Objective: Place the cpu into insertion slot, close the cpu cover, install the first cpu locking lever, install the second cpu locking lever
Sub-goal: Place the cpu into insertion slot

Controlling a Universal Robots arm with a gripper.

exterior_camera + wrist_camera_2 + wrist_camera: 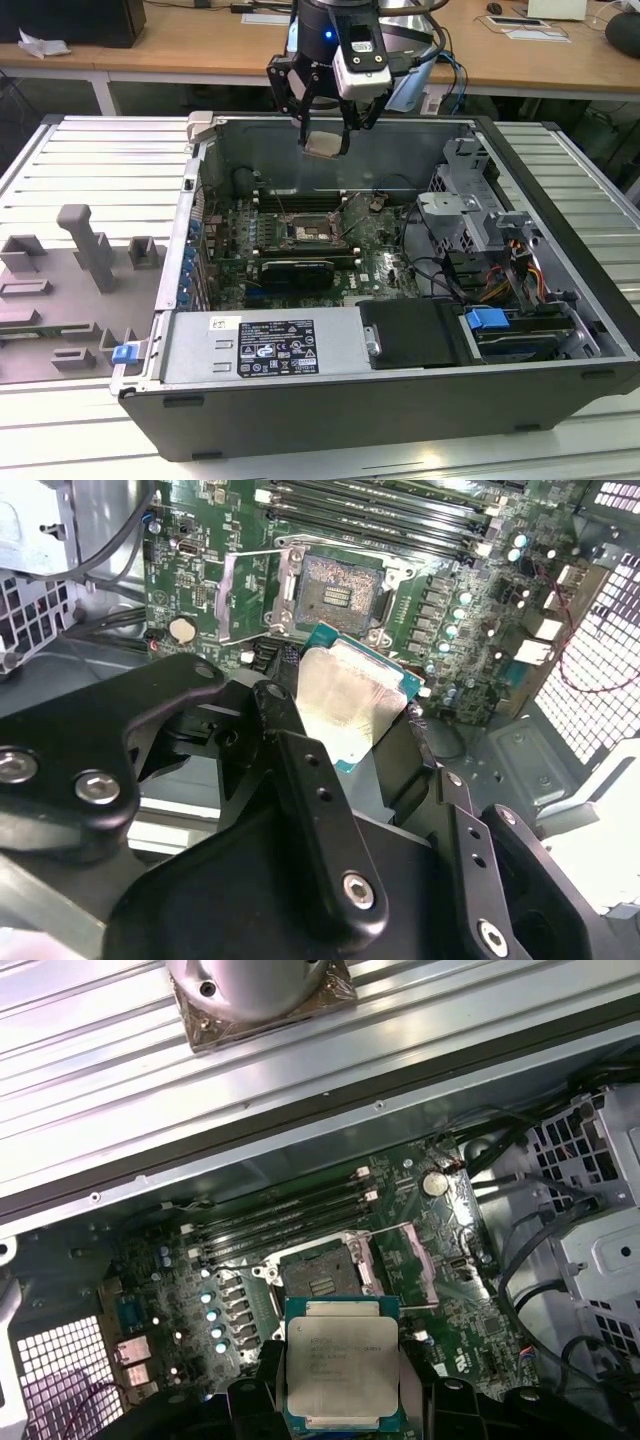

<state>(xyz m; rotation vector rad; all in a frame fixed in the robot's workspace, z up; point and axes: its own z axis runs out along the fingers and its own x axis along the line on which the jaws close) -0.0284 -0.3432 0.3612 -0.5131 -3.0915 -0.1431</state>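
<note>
The gripper hangs above the open computer case, near its far wall. Its two black fingers, flat bars with round bolt heads, are clamped on opposite edges of the cpu. The cpu is a flat square chip. Both wrist views show a pale silver-grey metal lid with a dull sheen, seated on a teal-green substrate that is visible as a thin border. The chip is held in the air, well apart from the board. Below the gripper lies the green motherboard, with the insertion slot beneath and slightly ahead of the fingertips. The slot is a square black socket with a dark, finely patterned centre and a silvery metal frame, and nothing is seated in it. The cpu cover, a thin silvery plate with a large square window, is swung open to one side of the socket. Beyond the socket from the gripper run long, narrow black memory slots. A round silver coin cell sits on the board just beside the open cover.
</note>
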